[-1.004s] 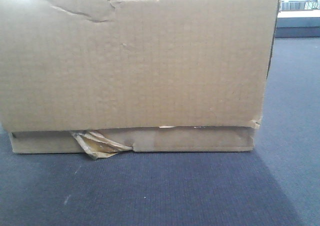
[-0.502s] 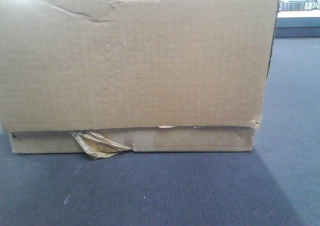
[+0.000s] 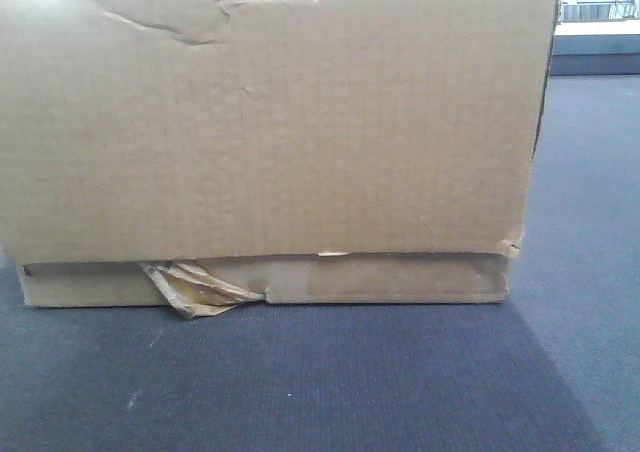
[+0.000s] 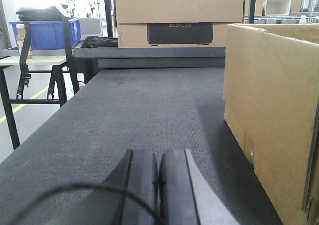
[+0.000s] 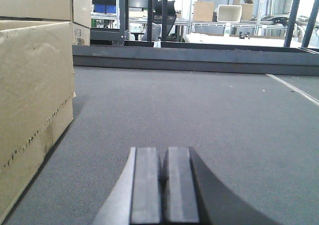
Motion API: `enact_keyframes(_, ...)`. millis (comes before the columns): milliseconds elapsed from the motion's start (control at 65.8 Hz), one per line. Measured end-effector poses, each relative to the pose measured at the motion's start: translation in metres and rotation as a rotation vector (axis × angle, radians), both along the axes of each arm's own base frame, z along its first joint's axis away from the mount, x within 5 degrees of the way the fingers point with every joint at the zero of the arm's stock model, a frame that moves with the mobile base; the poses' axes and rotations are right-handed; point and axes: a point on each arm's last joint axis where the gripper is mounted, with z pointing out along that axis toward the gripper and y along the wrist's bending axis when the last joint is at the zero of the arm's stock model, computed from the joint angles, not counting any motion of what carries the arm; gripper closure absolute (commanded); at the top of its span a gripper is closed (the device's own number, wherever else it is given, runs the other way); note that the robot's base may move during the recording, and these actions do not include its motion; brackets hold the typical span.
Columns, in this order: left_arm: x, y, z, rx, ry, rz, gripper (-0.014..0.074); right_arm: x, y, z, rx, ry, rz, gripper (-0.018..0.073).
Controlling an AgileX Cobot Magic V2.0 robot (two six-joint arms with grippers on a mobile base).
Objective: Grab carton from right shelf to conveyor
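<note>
1. Between my two arms sits the carton (image 3: 270, 122), resting on the dark grey belt surface (image 3: 320, 382), which I judge to be the conveyor. Its brown face fills the front view, with a crumpled strip of tape (image 3: 195, 290) hanging at the lower edge.
2. Left end effector (image 4: 158, 185): pads pressed together, holding nothing. It lies low over the belt with the carton's side wall (image 4: 269, 110) just beside it, to its right and apart from it.
3. Right end effector (image 5: 163, 182): pads likewise together, empty. The carton's other side wall (image 5: 35, 100) stands to its left, not touching.
4. Reading of the arrangement: one arm flanks each side wall, a stance that suits squeezing a wide box between two arms. As neither touches the box and the box bears on the belt, I judge the placing done or nearly so.
5. Count: one carton between my arms; two end effectors; further cartons (image 4: 179, 16) stacked beyond the belt's far edge, at least two; one blue crate (image 4: 45, 33) on a side table (image 4: 30, 60).
</note>
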Motion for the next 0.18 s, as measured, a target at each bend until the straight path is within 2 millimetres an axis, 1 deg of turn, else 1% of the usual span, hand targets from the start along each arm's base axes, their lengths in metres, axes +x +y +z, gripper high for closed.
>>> enact_keyframes(182, 0.0, 0.0, 0.0, 0.0, 0.0, 0.0, 0.0582, 0.0, 0.0, 0.0, 0.0, 0.0, 0.0, 0.0634)
